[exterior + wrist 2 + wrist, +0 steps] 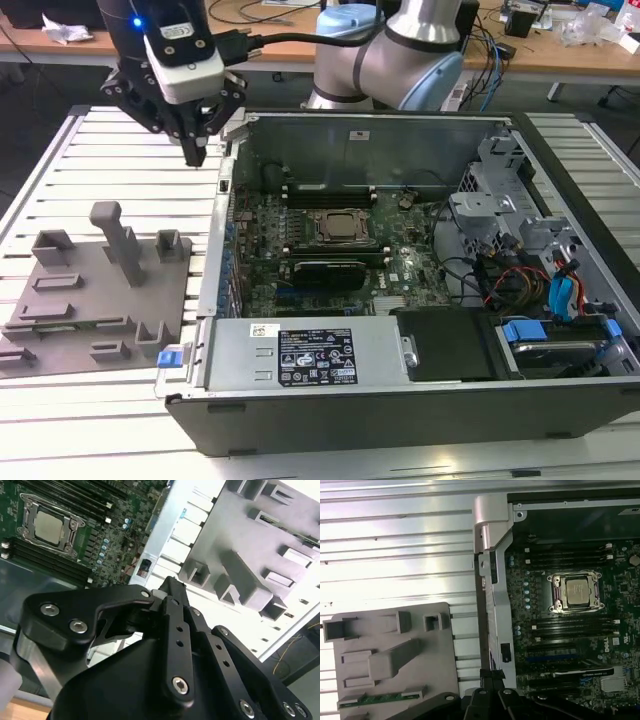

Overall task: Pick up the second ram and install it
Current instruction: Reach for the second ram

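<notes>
One long, narrow stick, the second ram point(380, 698), lies flat in a slot of the grey tray point(440, 655), its dark green board showing between grey clips. It sits well apart from the claw point(196, 155), lower down and towards the exterior view's left of it. The claw hangs with its fingers pressed together, gripping nothing, over the slatted table point(120, 135). It is between the tray and the open computer case point(350, 130), just beside the case wall.
</notes>
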`<state>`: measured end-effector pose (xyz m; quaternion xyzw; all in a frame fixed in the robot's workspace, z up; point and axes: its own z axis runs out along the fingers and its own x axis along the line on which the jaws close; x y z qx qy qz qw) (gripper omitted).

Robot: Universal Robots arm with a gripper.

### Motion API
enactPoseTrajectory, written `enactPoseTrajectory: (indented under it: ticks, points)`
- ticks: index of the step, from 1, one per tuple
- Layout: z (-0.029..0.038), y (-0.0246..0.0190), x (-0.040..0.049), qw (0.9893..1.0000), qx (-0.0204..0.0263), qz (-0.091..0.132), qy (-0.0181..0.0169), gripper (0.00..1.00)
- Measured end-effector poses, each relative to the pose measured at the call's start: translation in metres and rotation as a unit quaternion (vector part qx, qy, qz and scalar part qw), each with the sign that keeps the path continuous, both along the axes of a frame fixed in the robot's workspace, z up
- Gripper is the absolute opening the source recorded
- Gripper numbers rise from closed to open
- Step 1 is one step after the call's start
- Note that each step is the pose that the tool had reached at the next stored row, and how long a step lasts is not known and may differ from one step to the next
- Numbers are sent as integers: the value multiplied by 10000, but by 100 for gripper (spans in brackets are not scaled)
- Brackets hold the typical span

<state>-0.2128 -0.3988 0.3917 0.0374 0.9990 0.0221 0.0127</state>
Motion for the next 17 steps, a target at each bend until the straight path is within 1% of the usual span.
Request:
enactPoseTrajectory:
  ticks: [5, 6, 10, 11, 13, 14, 15, 16, 17]
  points:
    - [-3, 0, -127, 10000, 0, 1, 0, 11]
    - [-5, 0, -211, 10000, 0, 0, 0, 11]
    - [-6, 0, -324, 10000, 0, 0, 0, 11]
    - [-6, 0, -376, 10000, 0, 1, 0, 11]
    - [-7, 0, -433, 10000, 0, 0, 0, 11]
    - [-8, 0, -502, 10000, 0, 0, 0, 11]
    - [-10, 0, -610, 10000, 0, 1, -1, 11]
    - [-10, 0, -674, 10000, 0, 0, -1, 11]
    - [-11, 0, -759, 10000, 0, 0, -1, 11]
